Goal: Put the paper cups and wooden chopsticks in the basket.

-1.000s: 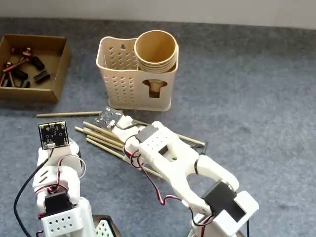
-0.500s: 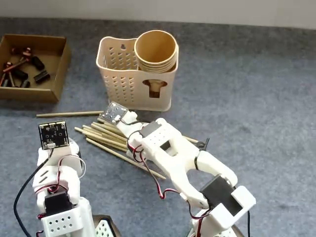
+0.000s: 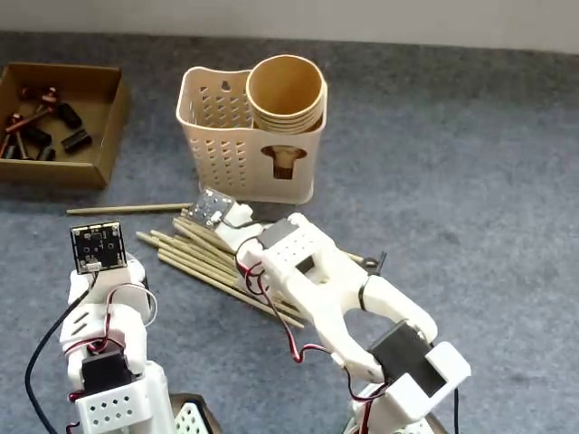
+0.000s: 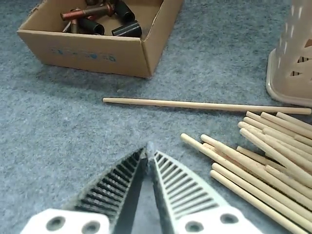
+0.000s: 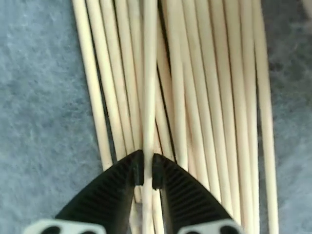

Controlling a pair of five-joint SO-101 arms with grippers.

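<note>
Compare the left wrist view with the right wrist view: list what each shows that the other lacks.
Left wrist: brown cardboard box of dark metal parts, lone wooden chopstick, cream perforated plastic basket, left gripper with shut fingers.
Right wrist: right gripper, black fingers pinching one pale wooden stick.
Both: pile of wooden chopsticks on grey carpet.

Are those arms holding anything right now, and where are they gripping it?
The right gripper pinches one chopstick partway along its shaft, not at an end. The left gripper is shut on nothing.
</note>
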